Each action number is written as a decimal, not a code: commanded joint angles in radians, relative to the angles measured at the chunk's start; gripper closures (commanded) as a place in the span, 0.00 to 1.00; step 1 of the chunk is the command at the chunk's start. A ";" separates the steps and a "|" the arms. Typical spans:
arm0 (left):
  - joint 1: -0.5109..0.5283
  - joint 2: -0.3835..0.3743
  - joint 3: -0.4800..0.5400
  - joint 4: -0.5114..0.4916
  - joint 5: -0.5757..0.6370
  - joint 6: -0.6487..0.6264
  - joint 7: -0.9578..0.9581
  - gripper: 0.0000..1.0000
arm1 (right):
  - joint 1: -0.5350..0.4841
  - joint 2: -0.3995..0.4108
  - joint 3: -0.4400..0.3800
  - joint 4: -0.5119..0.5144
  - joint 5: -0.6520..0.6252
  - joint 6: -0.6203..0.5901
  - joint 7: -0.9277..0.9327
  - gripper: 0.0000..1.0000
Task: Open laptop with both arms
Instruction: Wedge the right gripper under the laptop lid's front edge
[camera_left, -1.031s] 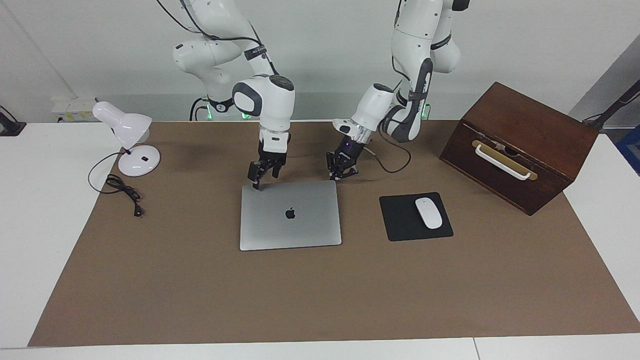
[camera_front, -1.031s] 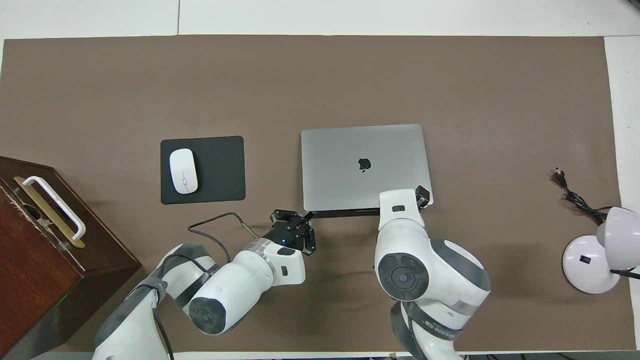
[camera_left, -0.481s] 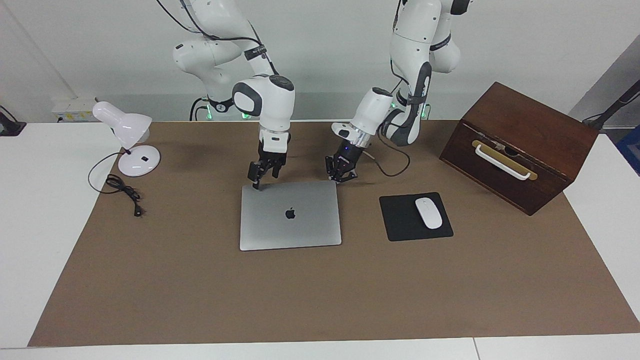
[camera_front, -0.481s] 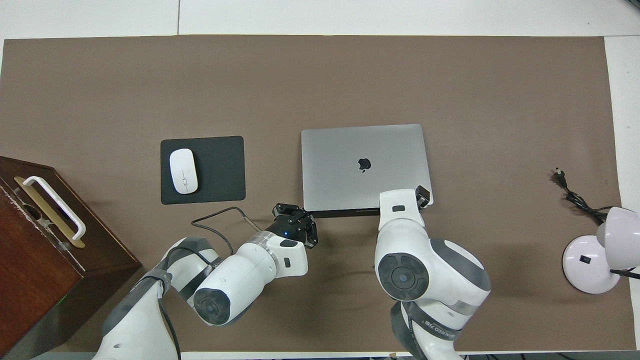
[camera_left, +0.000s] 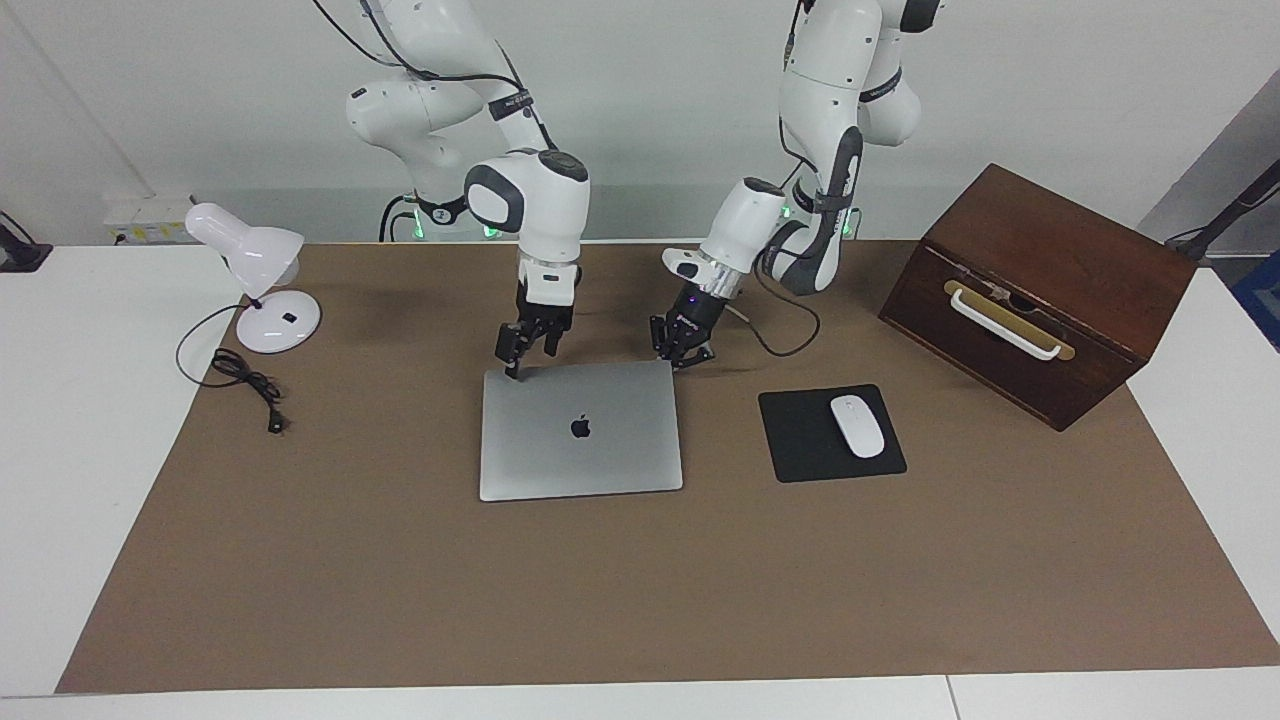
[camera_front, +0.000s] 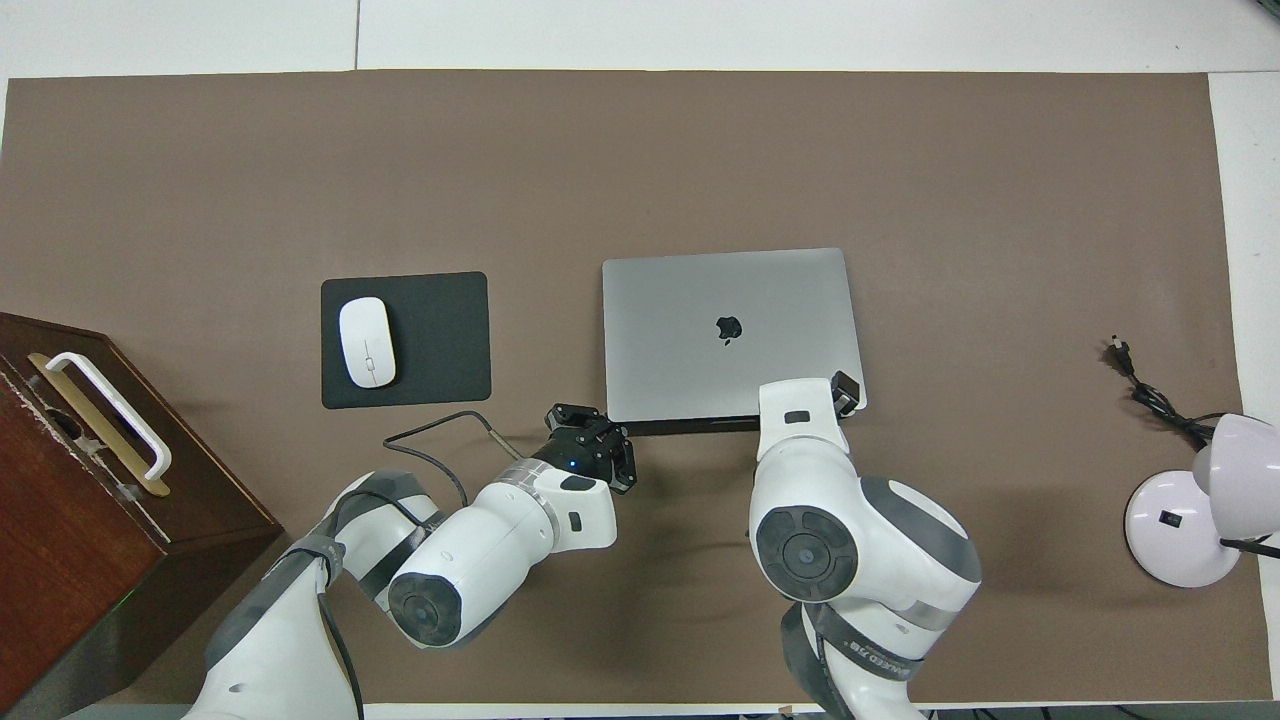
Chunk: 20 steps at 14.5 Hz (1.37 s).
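The silver-grey laptop (camera_left: 580, 430) lies closed and flat on the brown mat, apple logo up; it also shows in the overhead view (camera_front: 730, 330). My right gripper (camera_left: 528, 358) is open, with one fingertip (camera_left: 513, 372) on the laptop's corner nearest the robots toward the right arm's end; the overhead view shows it there too (camera_front: 845, 385). My left gripper (camera_left: 685, 353) hangs low by the laptop's other corner nearest the robots, just off the edge (camera_front: 592, 440). It holds nothing.
A black mouse pad (camera_left: 800, 445) with a white mouse (camera_left: 857, 426) lies beside the laptop toward the left arm's end. A brown wooden box (camera_left: 1040, 290) with a white handle stands past it. A white desk lamp (camera_left: 262, 290) and its cord lie toward the right arm's end.
My left gripper has shifted a little closer to the laptop's near corner. The right arm and the laptop have not moved.
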 joint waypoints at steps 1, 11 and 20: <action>0.016 0.037 0.000 0.032 0.001 0.008 0.000 1.00 | -0.013 0.013 0.000 0.001 -0.032 0.030 0.025 0.00; 0.015 0.068 0.002 0.052 0.001 0.008 0.003 1.00 | -0.036 0.045 0.000 0.067 -0.032 0.032 -0.030 0.00; 0.016 0.070 0.002 0.054 0.001 0.008 0.003 1.00 | -0.060 0.062 0.000 0.088 -0.034 0.055 -0.060 0.00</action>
